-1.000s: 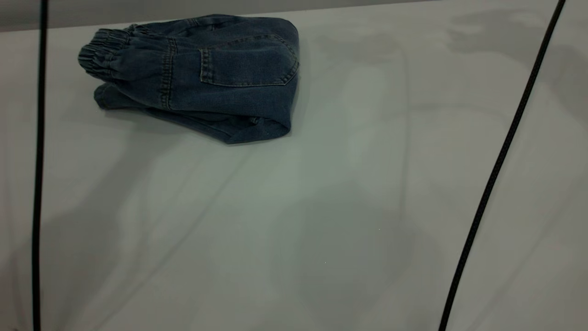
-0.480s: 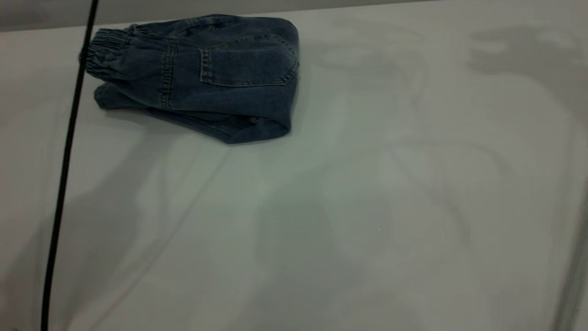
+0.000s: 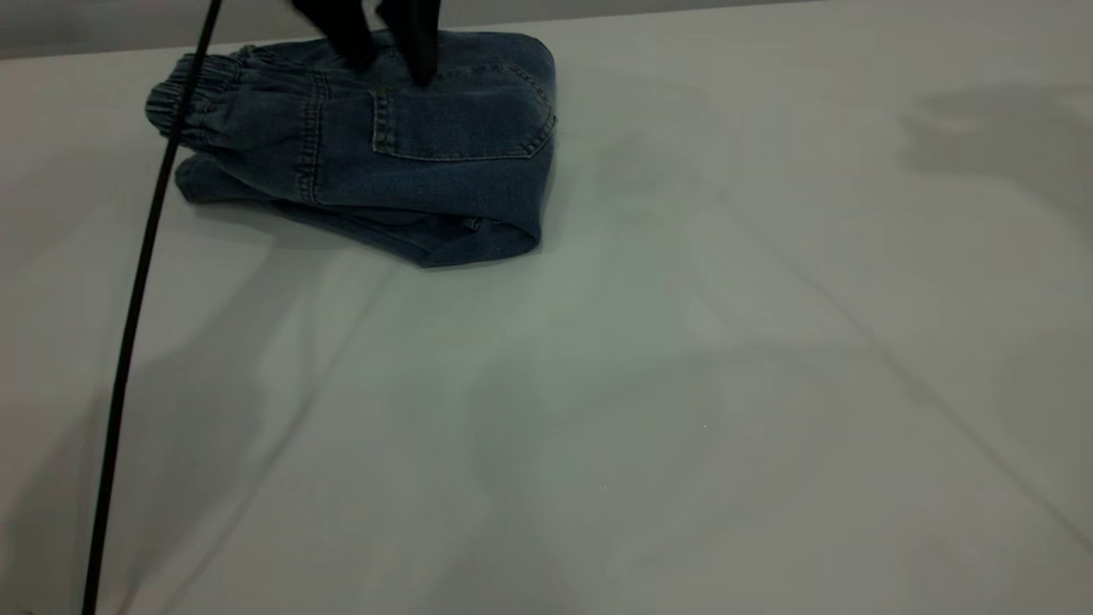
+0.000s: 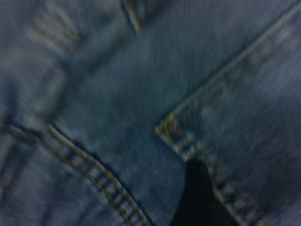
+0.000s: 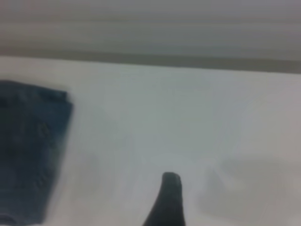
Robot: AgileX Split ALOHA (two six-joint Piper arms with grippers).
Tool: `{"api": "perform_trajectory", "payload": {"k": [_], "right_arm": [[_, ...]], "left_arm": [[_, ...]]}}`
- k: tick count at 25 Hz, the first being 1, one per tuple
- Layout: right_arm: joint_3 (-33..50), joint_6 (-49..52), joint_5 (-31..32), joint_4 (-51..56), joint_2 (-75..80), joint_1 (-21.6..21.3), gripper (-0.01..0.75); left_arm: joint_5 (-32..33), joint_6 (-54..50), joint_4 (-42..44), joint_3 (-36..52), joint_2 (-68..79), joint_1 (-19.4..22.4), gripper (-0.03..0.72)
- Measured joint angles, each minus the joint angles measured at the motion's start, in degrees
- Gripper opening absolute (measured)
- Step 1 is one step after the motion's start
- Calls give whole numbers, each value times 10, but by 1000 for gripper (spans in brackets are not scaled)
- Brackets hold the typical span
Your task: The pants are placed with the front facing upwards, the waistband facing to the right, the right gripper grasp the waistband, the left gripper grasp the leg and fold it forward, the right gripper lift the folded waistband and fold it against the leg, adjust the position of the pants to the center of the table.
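Note:
The blue denim pants [image 3: 367,154] lie folded in a thick bundle at the far left of the white table [image 3: 683,384]. A patch back pocket [image 3: 461,120] faces up, and the puckered waistband [image 3: 184,102] bulges at the bundle's left end. My left gripper [image 3: 390,68] comes down from the top edge, open, its fingertips [image 3: 423,75] still above the denim at the pocket's upper edge. The left wrist view is filled with denim [image 4: 117,94], pocket seams and one dark fingertip [image 4: 197,197]. My right gripper [image 5: 169,200] hangs over bare table, apart from the pants [image 5: 28,150].
A black cable [image 3: 137,325] runs from the top edge down across the waistband end to the bottom left. The table's far edge [image 3: 768,7] lies just behind the pants. Bare tabletop stretches to the right of and in front of the bundle.
My left gripper has come down into view above the pants. The left cable has swung right across the waistband. The cable at the right has left the view. The pants have not moved.

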Motion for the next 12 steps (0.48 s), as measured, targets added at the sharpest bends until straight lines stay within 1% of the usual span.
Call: {"api": "perform_trajectory", "payload": {"k": [2, 5, 12], "right_arm": [[3, 2, 0, 7, -10, 1, 592], [30, 1, -1, 12, -24, 6, 592], [90, 0, 0, 11, -54, 6, 592]], "left_arm": [[0, 1, 0, 25, 0, 0, 463], [0, 8, 0, 51, 1, 0, 463], [0, 27, 0, 54, 15, 0, 463]]}}
